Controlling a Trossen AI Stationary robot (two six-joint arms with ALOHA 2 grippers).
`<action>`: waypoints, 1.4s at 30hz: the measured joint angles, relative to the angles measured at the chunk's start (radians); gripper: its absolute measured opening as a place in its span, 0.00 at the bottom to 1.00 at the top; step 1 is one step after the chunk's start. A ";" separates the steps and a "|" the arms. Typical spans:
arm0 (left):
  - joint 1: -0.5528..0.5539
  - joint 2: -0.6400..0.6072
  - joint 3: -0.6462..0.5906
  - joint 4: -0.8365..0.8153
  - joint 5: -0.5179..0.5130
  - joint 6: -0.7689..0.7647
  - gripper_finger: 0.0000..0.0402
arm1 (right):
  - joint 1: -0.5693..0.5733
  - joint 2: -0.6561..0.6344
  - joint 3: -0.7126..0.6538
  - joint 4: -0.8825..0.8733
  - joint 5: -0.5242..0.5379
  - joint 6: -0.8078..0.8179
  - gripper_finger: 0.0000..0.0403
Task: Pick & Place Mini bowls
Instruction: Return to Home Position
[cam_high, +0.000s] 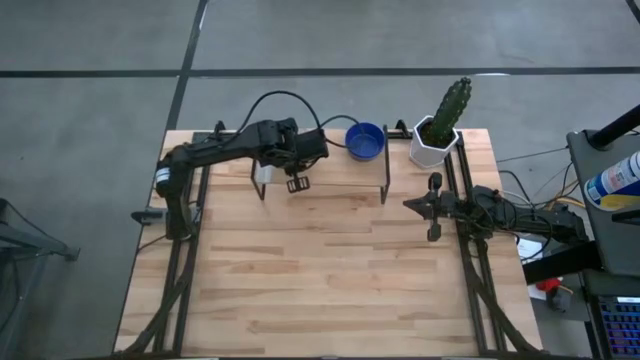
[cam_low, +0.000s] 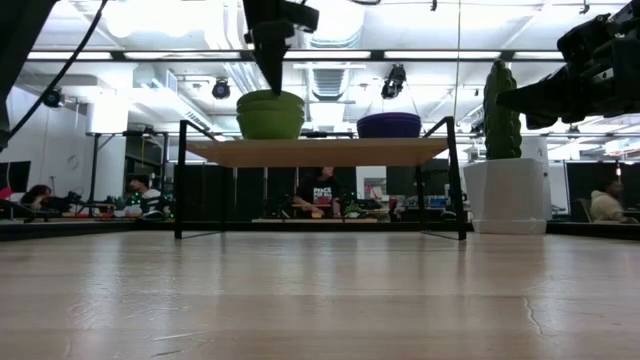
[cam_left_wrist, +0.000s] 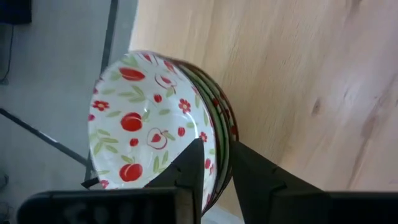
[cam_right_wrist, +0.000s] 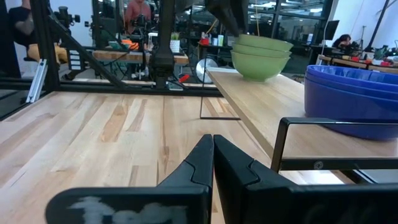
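A stack of cream mini bowls with a red and green pattern stands on a raised wooden shelf at the table's far side; their outsides look green. A stack of blue mini bowls stands on the same shelf, further right. My left gripper comes down on the patterned stack from above, open. One finger is inside the top bowl and the other is outside the stack. My right gripper waits shut at the table's right side, level and touching nothing. My left gripper straddles the near rim of the patterned stack, slanting down from above, with several rims in the gap between the fingers. Whether either finger touches a bowl I cannot tell. The stack rests on the shelf.
A white pot with a green cactus stands on the table right of the shelf. The shelf stands on thin black legs with open space beneath it. Bare wooden tabletop stretches from the shelf to the near edge.
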 joint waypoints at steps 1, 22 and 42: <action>-0.002 -0.001 0.012 0.001 0.000 0.000 0.19 | 0.000 0.000 0.000 0.000 0.000 0.001 0.02; -0.227 -0.048 0.010 0.293 0.200 -0.053 0.00 | 0.000 0.000 0.000 0.000 0.000 0.000 0.02; -0.433 -0.589 -1.147 1.447 0.247 -0.064 0.00 | 0.000 0.000 0.000 0.000 0.000 0.001 0.02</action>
